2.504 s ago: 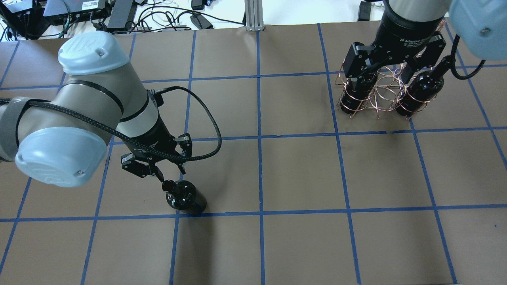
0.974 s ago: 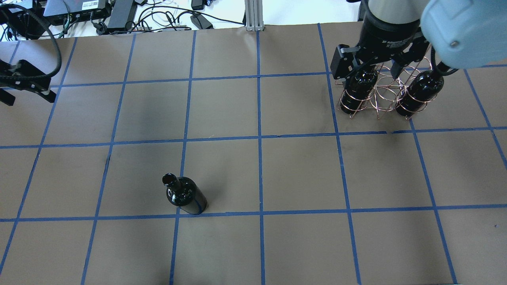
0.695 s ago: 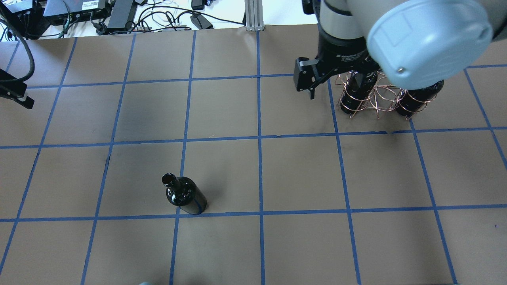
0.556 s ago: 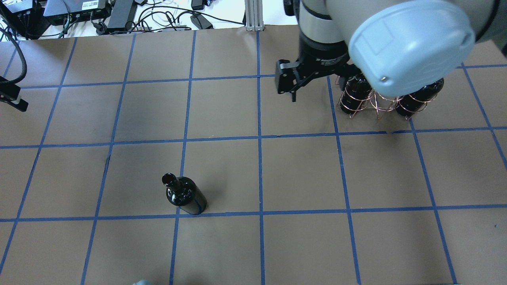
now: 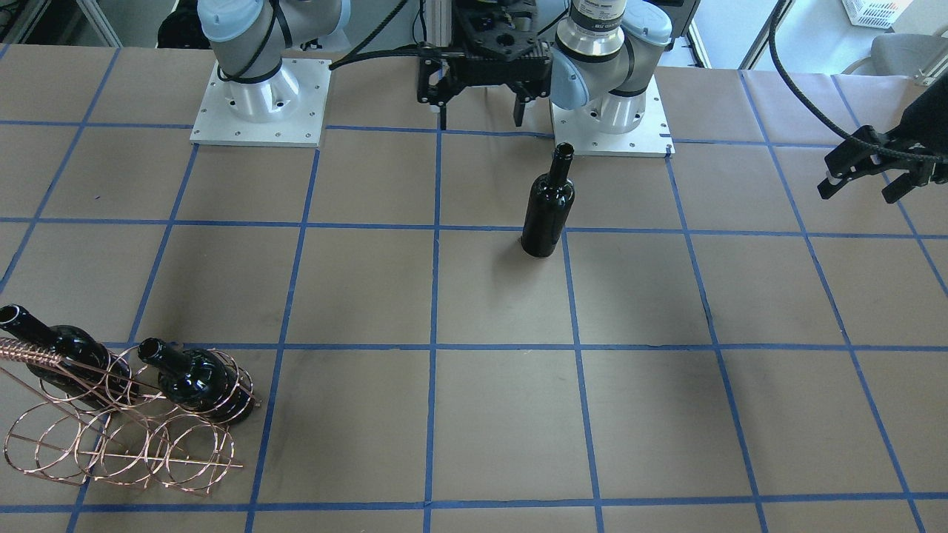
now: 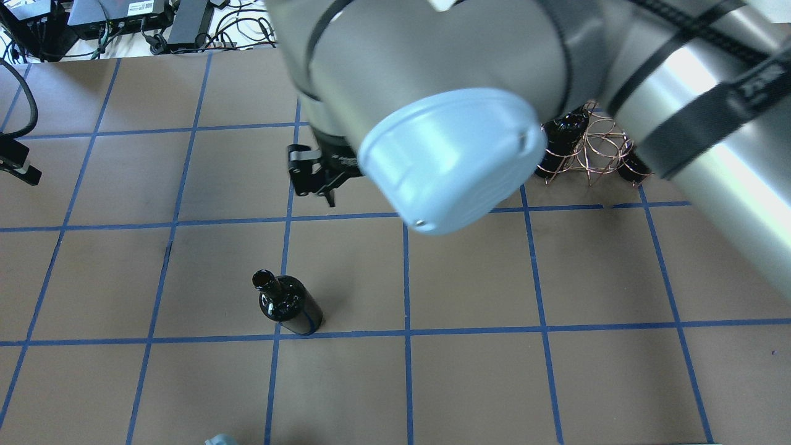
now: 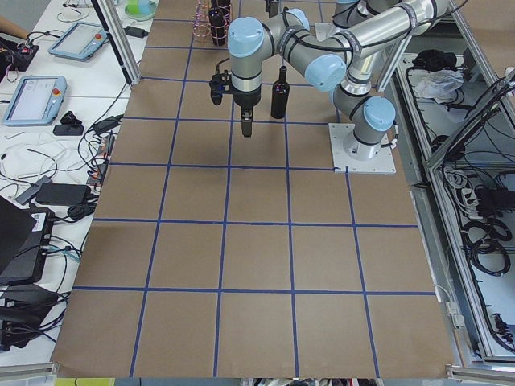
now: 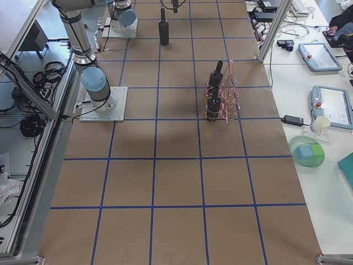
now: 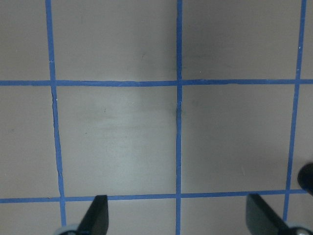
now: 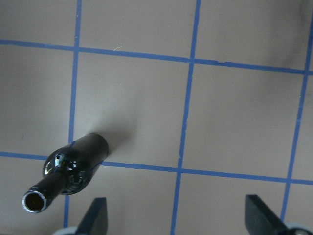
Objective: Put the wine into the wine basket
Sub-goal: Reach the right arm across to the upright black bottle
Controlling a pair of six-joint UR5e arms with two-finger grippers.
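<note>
One wine bottle (image 5: 548, 200) (image 6: 287, 304) stands upright and alone on the brown table, with nothing holding it. My right gripper (image 5: 480, 111) (image 10: 178, 218) hangs open above the table beside it. The bottle (image 10: 73, 166) shows left of its fingers, apart from them. The wine basket (image 5: 126, 422) (image 6: 593, 148) (image 8: 220, 99), a copper wire rack, stands at the far right with two dark bottles (image 5: 192, 381) in its hoops. Off at the table's left side, my left gripper (image 5: 855, 192) (image 9: 178, 218) is open and empty over bare table.
My right arm (image 6: 445, 111) stretches across the overhead view and covers much of the far table. Cables and electronics (image 6: 154, 18) lie beyond the far edge. A side table with tablets (image 8: 325, 105) and a green bowl (image 8: 306, 152) runs along the operators' side.
My left gripper has drawn away from the standing bottle to the far left edge. My right gripper has left the basket and swung left across the table toward the standing bottle.
</note>
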